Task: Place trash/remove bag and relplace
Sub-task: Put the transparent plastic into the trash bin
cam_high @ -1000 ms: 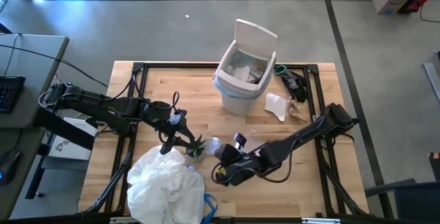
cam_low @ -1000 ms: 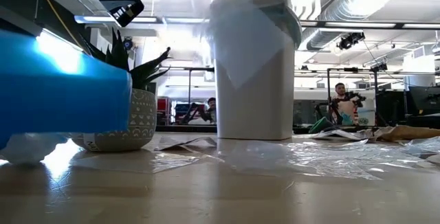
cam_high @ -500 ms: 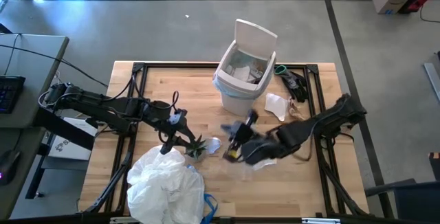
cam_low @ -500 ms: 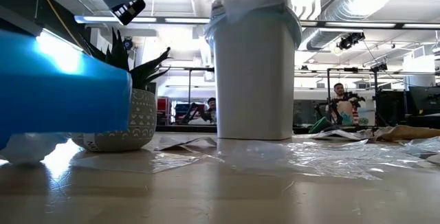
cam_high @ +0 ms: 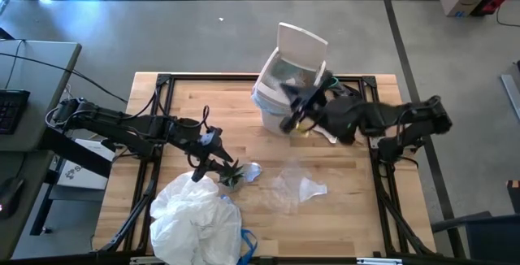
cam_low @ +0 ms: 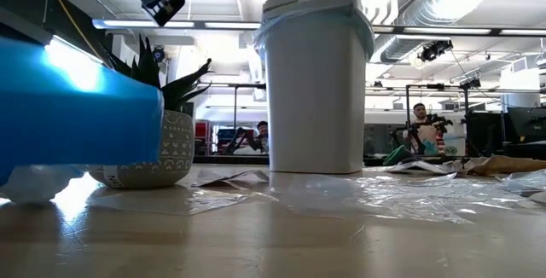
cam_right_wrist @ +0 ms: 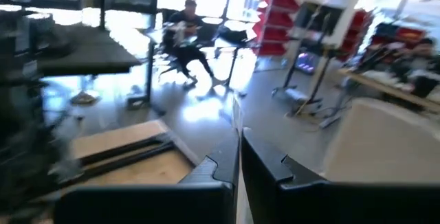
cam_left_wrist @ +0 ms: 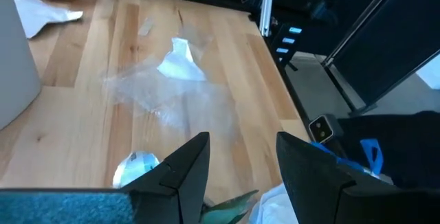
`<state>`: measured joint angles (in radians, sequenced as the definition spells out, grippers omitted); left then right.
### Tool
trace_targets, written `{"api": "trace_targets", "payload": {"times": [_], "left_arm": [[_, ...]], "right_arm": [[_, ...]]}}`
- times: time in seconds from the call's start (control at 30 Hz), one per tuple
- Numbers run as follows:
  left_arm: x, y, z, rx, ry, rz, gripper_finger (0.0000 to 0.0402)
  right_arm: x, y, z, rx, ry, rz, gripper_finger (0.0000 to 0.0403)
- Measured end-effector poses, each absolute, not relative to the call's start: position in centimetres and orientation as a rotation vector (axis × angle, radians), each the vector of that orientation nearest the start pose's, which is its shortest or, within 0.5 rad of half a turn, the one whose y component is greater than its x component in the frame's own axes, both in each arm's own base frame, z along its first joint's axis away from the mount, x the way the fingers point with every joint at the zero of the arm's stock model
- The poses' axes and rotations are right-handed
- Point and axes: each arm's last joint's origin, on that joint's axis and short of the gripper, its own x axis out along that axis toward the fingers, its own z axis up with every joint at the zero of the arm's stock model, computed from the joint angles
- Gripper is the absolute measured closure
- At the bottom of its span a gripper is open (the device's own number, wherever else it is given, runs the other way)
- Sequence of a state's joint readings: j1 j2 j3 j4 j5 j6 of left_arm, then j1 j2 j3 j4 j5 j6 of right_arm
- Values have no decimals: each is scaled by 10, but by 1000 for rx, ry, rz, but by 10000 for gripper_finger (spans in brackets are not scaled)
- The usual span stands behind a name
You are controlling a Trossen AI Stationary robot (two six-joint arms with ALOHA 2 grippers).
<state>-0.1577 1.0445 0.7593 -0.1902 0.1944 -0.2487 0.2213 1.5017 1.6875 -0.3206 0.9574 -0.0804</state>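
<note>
Right, largest first: bench (cam_high: 187, 115) carries the white bin (cam_high: 280, 94), lid up, blue-rimmed bag (cam_high: 262, 99) fitted inside with some trash in it. We see a full white bag (cam_high: 197, 220) at the near left edge. Clear plastic wrapper (cam_high: 294, 190) and white scrap (cam_high: 326, 125) lie loose on the wood. Right gripper (cam_high: 294, 117) is beside the bin's rim, fingers pressed together; whether they pinch anything we cannot tell. Left gripper (cam_high: 213, 166) hangs over the small potted plant (cam_high: 231, 174), fingers spread, empty. Risk: the right arm clips the rim, tipping the bin or dragging the liner loose.
</note>
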Motion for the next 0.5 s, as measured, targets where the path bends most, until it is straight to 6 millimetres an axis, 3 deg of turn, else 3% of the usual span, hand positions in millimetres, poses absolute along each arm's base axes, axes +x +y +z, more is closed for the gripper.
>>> {"api": "trace_targets", "payload": {"times": [0.2,0.5], "left_arm": [[229,-43,274,-259,505,-287,248],[247,-55,252,-250,582,-311,248]], "right_arm": [[307,10,467,-144,142,-761,403],[314,-19,434,-35,335,-825,403]]}}
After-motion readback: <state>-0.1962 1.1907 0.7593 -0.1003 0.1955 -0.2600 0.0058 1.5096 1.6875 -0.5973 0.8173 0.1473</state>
